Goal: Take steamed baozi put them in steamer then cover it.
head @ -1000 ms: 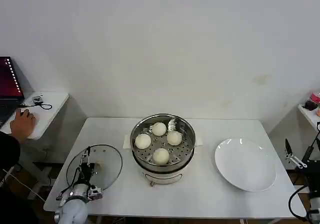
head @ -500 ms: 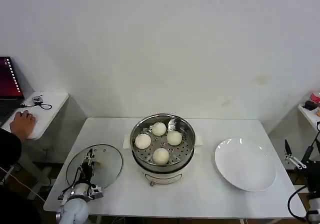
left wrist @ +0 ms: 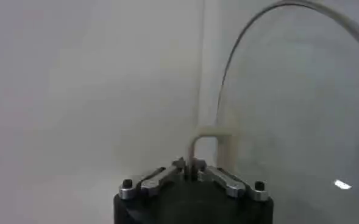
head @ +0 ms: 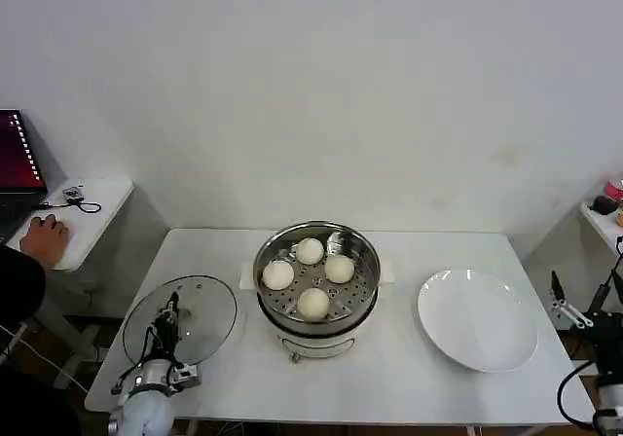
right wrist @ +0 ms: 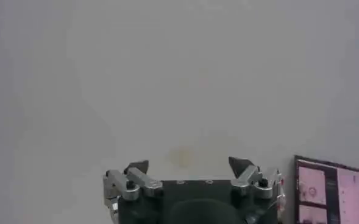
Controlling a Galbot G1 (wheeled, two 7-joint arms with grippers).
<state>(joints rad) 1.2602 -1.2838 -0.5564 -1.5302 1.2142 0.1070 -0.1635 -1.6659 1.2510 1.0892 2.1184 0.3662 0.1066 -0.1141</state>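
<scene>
On the table: everything sits here, largest item first
Steamer: centre of table, open, no lid on it
Plate: right of steamer, bare (buns already moved off)
Cover: left of steamer, near table's front-left edge, now tilted up off the flat and shifted slightly outward versus a second ago
Steamed baozi: all four inside the steamer basket, so loading looks done
My left gripper: at the cover's centre, fingers clamped together on the pale handle
My right gripper: parked off the table's right edge, fingers spread apart, idle
Change: cover was lying flatter a second ago; now its far rim is raised, so I judge the lift has started
Meaning: only covering remains, carry lid right and over the steamer
Left wrist view adds: handle pinched between closed fingertips, glass rim arcing away (grip unclear from the head)
Head view adds: cover's position relative to the steamer
</scene>
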